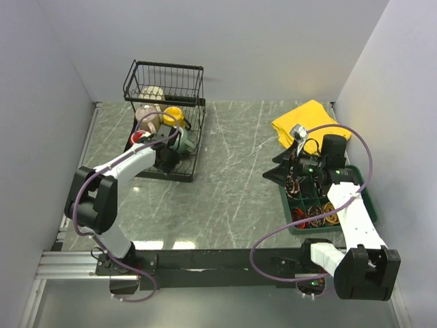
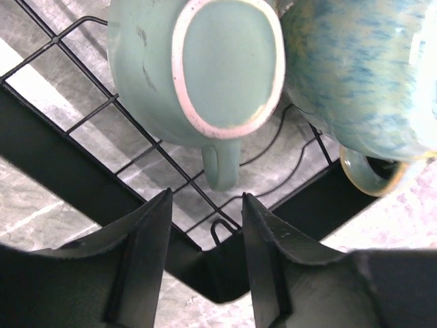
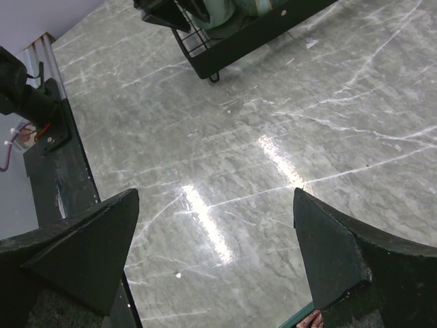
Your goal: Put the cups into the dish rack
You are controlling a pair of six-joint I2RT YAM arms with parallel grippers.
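Beyond left end effector (image 2: 206,205) lies pale-green mug (image 2: 205,61).

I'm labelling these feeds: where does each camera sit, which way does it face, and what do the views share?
Top external: above and behind the arm bases, looking down on the table, dish rack and both whole arms.
Left wrist: on the left arm, looking into the rack at the small teal mug, base toward the camera, and the grey-green mug; left hand open at the bottom.
Right wrist: on the right arm, looking across the table toward the rack's corner; right hand open.
Shared: all three show the rack.
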